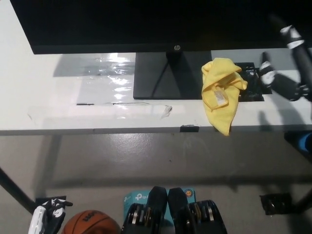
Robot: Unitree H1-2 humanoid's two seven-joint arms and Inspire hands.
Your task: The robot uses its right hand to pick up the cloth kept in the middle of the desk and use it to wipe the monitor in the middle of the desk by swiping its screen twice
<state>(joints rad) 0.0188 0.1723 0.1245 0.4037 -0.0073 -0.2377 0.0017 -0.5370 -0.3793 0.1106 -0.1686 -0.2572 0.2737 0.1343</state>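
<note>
While the crumpled yellow microfibre cloth lies untouched just right of the flat black monitor stand, one soft corner drooping over the edge of the white desk, the black right hand hovers above the desk further right of that stand, holding nothing – blurred, so how far its fingers are spread I cannot tell, though it seems placed for a reach toward the cloth. Below and left of the stand, the white left hand rests by an orange basketball – its fingers unclear too – and the wide dark monitor stands glossy above.

The soft yellow cloth lies on a glossy white desk beside the monitor's seemingly matt black base.
</note>
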